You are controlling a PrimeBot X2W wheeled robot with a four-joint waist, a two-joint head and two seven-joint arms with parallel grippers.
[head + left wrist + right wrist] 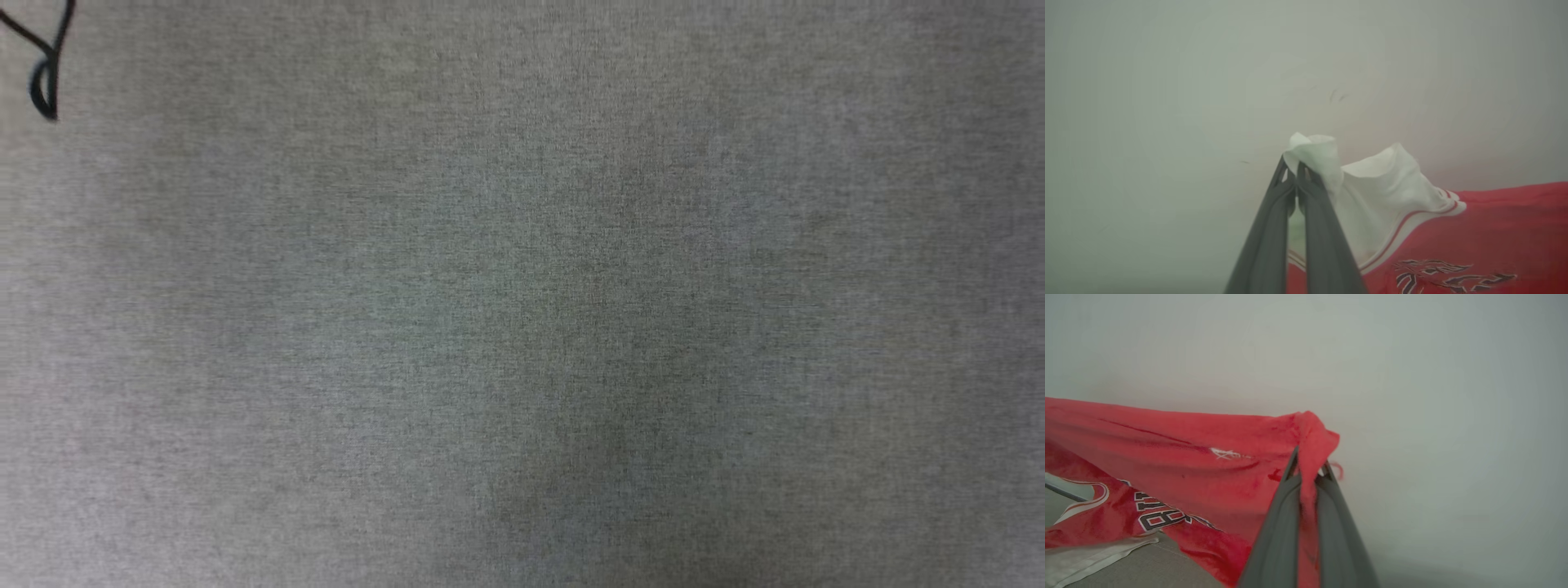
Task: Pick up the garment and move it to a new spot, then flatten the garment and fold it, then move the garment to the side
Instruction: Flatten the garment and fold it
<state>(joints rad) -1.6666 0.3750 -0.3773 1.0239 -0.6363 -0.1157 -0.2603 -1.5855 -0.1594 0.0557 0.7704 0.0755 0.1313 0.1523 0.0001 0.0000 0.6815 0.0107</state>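
Observation:
The garment point(1486, 228) is a bright red jersey with white sleeve ends, stripe trim and a dark white-outlined emblem. In the left wrist view my left gripper point(1291, 169) is shut on the garment's white sleeve end, whose cloth bunches over the fingertips. Red cloth stretches away to the right of it. In the right wrist view my right gripper point(1308, 463) is shut on a red edge of the garment point(1180, 457), which hangs taut to the left with dark lettering showing low down. A white sleeve end trails at the lower left.
The head view looks down on a grey woven tabletop point(522, 327) with a thin black cable loop point(45, 82) at its top left corner. Behind the garment both wrist views face a plain pale wall point(1433, 396). A strip of grey surface point(1147, 563) lies below the hanging cloth.

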